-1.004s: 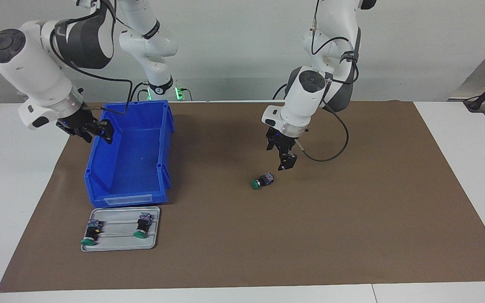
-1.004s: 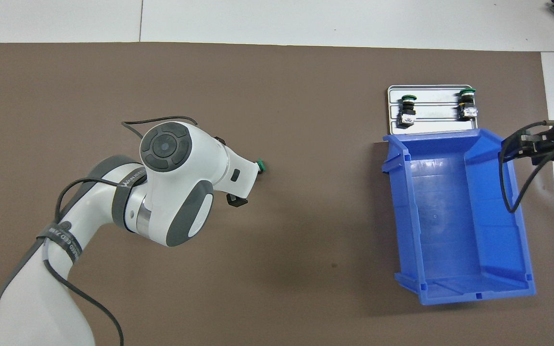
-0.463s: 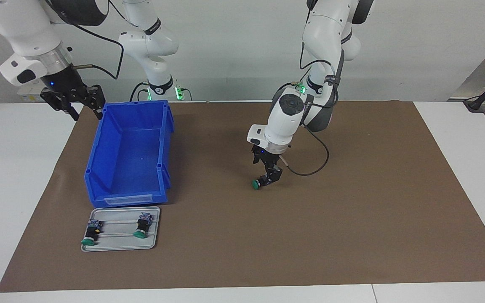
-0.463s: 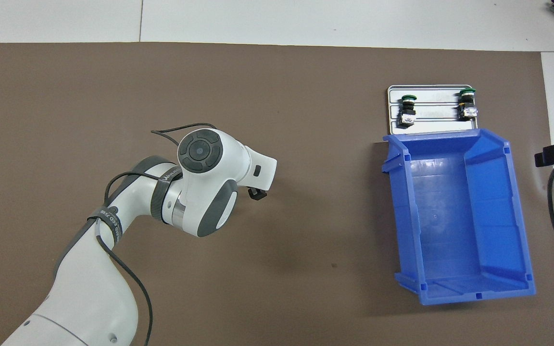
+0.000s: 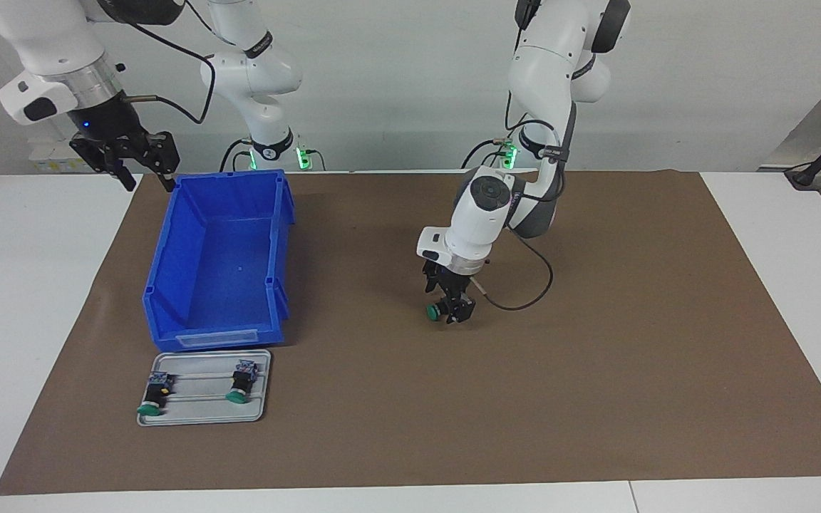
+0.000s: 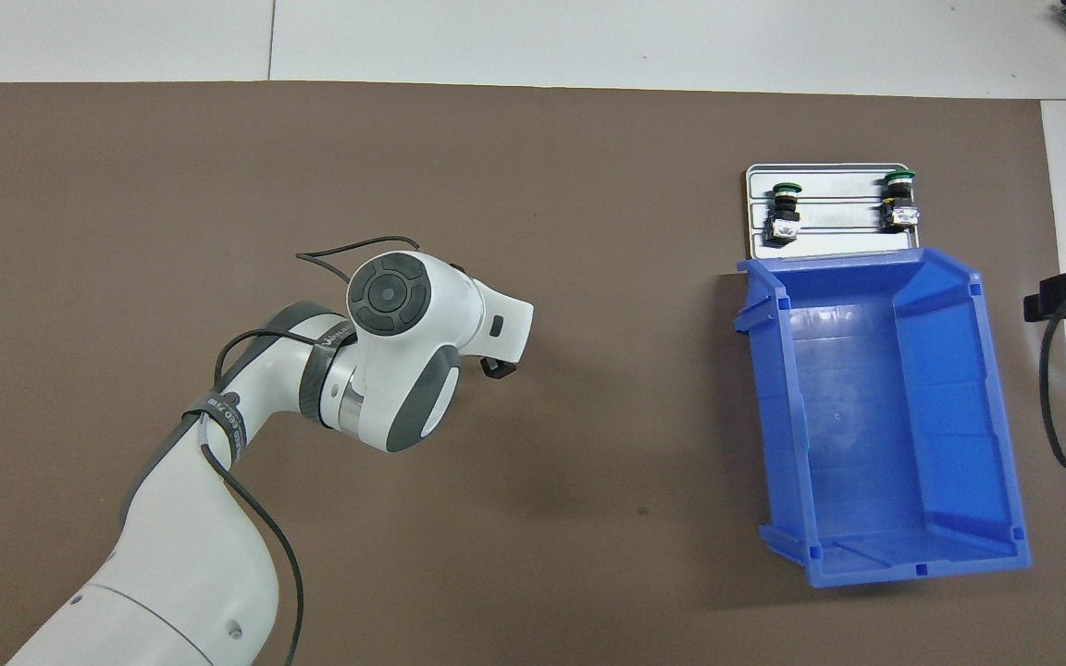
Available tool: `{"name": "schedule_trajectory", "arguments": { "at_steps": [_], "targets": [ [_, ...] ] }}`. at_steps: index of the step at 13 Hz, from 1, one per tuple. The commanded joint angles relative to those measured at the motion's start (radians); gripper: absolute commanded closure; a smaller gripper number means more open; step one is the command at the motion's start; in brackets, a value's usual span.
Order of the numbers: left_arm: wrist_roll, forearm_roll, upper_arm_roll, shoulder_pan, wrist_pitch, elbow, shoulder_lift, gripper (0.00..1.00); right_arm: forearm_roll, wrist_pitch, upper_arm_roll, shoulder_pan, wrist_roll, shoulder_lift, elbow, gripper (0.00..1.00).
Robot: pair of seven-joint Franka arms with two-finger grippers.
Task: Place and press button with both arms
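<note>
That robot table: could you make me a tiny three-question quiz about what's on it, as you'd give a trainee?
1. True or false: the blue bin holds a button.
2. How many green-capped buttons lie on the metal tray?
3. What is the left gripper down at?
A. the loose button on the brown mat
B. the tray
C. the bin's rim

Key:
1. False; the bin shows only its bare floor.
2. Two, lying side by side, apart from each other.
3. A; its fingers are down around the button's body, with the green cap sticking out. The right gripper hangs in the air by the bin's end nearest the tray.
</note>
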Motion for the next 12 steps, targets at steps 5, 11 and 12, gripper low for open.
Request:
{"name": "schedule_trajectory", "arguments": {
  "at_steps": [5, 11, 12],
  "targets": [
    [-0.010, -0.005, 0.020, -0.031, 0.017, 0.008, 0.015, 0.28, 0.007, 0.043, -0.013, 0.005, 0.018, -0.028, -0.098, 0.03],
    [-0.018, 0.005, 0.022, -0.036, -0.023, 0.018, 0.013, 0.88, -0.068, 0.046, -0.012, 0.007, 0.063, -0.051, -0.142, 0.03],
    [-0.018, 0.010, 0.022, -0.037, -0.046, 0.040, 0.013, 1.00, -0.062, 0.043, -0.010, 0.005, 0.061, -0.052, -0.145, 0.03]
  ]
}}
